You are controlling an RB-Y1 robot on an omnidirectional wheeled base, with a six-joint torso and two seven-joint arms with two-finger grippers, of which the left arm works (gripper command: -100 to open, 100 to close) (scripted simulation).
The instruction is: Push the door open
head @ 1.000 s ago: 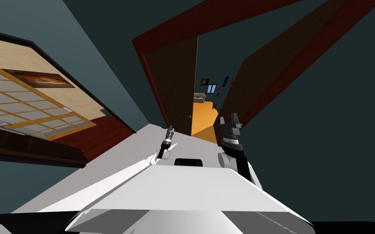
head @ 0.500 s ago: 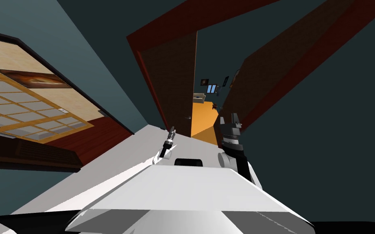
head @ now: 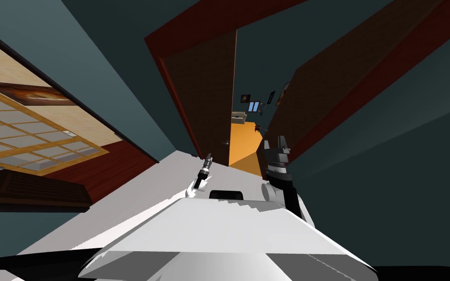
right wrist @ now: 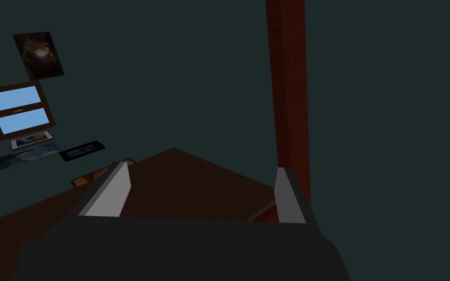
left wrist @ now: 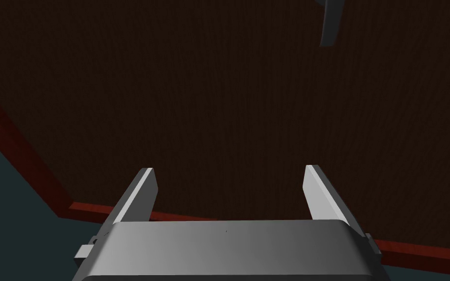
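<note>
A dark brown door in a red frame stands partly open, and the gap beside it shows an orange floor. My left gripper reaches towards the door's lower edge near a small handle. From the left wrist, the gripper is open and empty, facing the brown door up close, with a grey handle off beyond one finger. My right gripper is raised before a second brown panel. It is open and empty beside a red frame post.
Teal walls flank the doorway. A wood-framed grid window lies far to the left. Through the gap there is a far room with a sofa and a small window. I stand on a white floor.
The whole head view has slid: the left wall and window drifted left and the door looms a little larger, so I have moved nearer. My left gripper has edged towards the door.
</note>
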